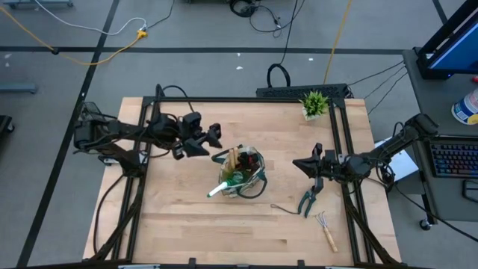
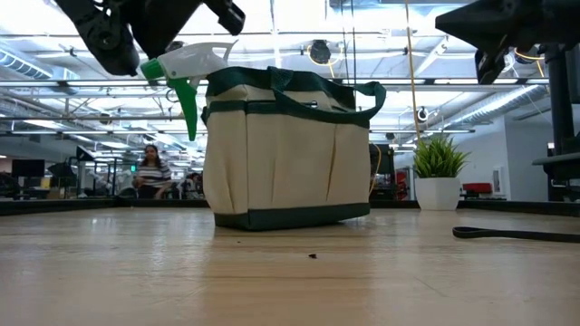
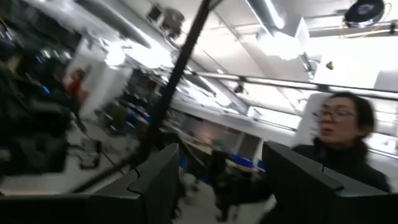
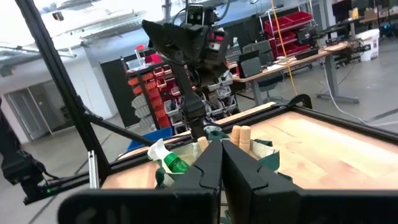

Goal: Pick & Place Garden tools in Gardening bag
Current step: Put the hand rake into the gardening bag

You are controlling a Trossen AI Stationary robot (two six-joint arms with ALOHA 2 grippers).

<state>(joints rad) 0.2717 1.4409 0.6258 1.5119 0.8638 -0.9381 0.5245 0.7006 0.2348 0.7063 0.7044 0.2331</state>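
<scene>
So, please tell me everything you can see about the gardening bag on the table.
The gardening bag is a small soft tote of beige fabric with dark green trim along its base and rim, and green loop handles. It stands upright near the middle of the wooden table, its mouth open. Wooden handles and a green spray bottle with a white nozzle stick out of it. Stitched seams divide its side into pockets. No gripper touches it.

A beige gardening bag (image 2: 288, 154) with dark green trim and loop handles stands upright on a wooden worktop (image 2: 272, 281). A green spray bottle (image 2: 186, 77) with a white nozzle pokes out over one side of its rim. Dark robot arm parts hang above. A small potted plant (image 2: 438, 177) sits behind. A dark, thin tool (image 2: 512, 234) lies flat nearby. A person (image 2: 150, 170) stands far off.
</scene>
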